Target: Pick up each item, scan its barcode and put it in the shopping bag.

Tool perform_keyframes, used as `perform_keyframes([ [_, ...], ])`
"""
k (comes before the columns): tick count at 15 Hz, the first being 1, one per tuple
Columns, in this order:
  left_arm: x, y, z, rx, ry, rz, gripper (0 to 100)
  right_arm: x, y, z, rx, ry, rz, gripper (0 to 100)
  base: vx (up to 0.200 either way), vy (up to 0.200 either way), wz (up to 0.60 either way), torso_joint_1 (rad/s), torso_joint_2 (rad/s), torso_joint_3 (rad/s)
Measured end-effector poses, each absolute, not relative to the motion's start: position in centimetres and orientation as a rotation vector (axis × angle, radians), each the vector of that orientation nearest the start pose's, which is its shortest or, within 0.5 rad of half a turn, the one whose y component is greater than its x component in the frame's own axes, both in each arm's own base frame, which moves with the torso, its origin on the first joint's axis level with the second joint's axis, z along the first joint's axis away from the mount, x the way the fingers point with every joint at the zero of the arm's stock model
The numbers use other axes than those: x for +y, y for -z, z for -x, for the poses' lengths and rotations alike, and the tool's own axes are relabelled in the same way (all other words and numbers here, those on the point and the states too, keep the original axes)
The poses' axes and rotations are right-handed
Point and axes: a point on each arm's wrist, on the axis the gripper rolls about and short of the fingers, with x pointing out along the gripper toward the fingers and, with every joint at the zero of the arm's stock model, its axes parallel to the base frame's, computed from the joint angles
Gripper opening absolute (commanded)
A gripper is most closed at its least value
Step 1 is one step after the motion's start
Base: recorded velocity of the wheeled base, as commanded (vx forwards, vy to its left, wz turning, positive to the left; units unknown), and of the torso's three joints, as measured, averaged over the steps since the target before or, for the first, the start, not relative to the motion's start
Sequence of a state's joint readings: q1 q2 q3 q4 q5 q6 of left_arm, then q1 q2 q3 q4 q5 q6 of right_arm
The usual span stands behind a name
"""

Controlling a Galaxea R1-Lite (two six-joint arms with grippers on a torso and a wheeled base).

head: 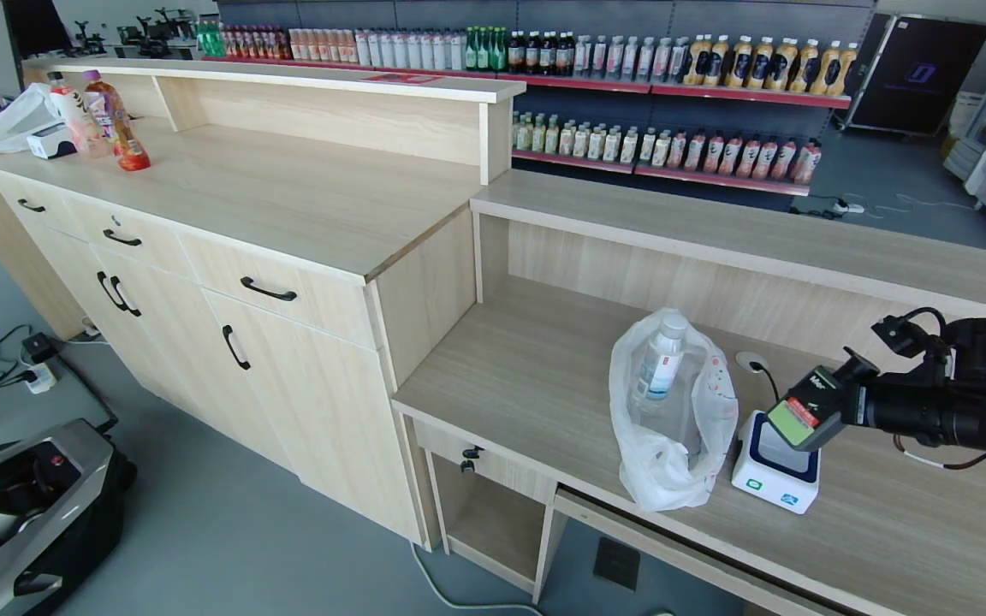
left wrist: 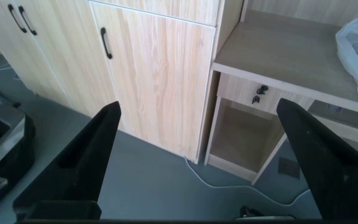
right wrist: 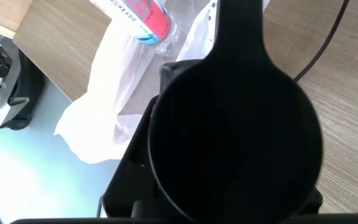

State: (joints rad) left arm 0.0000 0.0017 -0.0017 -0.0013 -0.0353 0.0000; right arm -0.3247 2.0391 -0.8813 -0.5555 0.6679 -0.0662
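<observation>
Right end effector [head: 831, 400] grips small pack [head: 801, 421] over scanner [head: 774, 475]; left end effector [left wrist: 197, 149] open. Turn barcode squarely to scanner window, hold steady, clear of shopping bag [head: 673, 432].

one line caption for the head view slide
Right hand holds a green-and-red box over the white cube scanner, beside a translucent plastic bag holding a clear bottle.

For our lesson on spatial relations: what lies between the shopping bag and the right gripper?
In the head view, the white scanner stands between the shopping bag and the right gripper, which holds a green and red item above it.
</observation>
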Motion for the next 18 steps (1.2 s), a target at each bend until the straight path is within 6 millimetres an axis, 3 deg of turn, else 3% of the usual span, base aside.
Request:
perform_keyframes([
  [10, -0.1, -7.6, 2.3, -0.001, 0.035, 0.000, 100, -10.1, -6.0, -34.3, 0.582, -0.359, -0.208, 0, 0.000, 0.000, 0.00, 0.000, 0.00, 0.000],
  [18, -0.1, -7.6, 2.3, -0.001, 0.036, 0.000, 100, -9.5, -5.8, -34.5, 0.587, -0.390, -0.205, 0, 0.000, 0.000, 0.00, 0.000, 0.00, 0.000],
])
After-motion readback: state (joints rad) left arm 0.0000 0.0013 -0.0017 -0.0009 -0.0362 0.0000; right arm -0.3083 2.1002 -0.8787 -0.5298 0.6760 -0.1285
